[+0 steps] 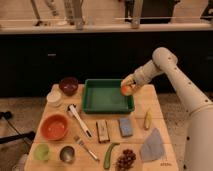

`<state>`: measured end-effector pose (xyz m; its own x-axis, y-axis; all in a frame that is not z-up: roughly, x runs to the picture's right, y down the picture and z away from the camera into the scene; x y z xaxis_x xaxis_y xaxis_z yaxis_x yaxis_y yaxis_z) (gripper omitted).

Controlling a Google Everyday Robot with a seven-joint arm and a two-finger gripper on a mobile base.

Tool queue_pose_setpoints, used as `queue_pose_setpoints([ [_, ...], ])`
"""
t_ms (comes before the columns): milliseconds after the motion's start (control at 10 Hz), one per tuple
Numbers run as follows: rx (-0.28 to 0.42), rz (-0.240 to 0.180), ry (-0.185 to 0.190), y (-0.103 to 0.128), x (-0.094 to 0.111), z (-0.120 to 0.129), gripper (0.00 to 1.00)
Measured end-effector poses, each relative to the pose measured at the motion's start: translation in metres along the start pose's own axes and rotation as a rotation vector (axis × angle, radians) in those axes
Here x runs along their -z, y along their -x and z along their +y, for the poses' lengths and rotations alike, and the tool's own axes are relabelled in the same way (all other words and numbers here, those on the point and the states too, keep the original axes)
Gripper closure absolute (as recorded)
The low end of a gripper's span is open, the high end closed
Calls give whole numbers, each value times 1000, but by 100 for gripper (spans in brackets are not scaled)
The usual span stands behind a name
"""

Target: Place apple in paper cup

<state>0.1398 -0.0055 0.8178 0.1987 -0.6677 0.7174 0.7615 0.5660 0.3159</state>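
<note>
White rounded arm [183,91], bulbous joint [164,57], pale hand [128,86] at green tray [105,108] rim

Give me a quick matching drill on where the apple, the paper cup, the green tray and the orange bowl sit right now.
Things:
1 apple
2 paper cup
3 green tray
4 orange bowl

Places:
A far left, beside the maroon bowl
B near left, in front of the cup
C in the shut jaws of the gripper, over the tray's right edge
D far middle

Pairs: 1-C, 2-A, 3-D, 4-B
</note>
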Motion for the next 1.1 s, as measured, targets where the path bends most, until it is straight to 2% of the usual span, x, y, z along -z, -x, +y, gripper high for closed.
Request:
queue_pose_setpoints([
  [400, 1, -1, -3, 0, -1, -3, 100],
  [600, -8, 3, -81, 0, -3, -18, 100],
  [700, -14, 1, -142, 4, -7, -31, 100],
  [800, -18, -6, -179, 6, -9, -40, 100],
  [1000, -25, -40, -230, 11, -20, -60, 100],
  [1100, -33, -71, -255, 12, -29, -75, 100],
])
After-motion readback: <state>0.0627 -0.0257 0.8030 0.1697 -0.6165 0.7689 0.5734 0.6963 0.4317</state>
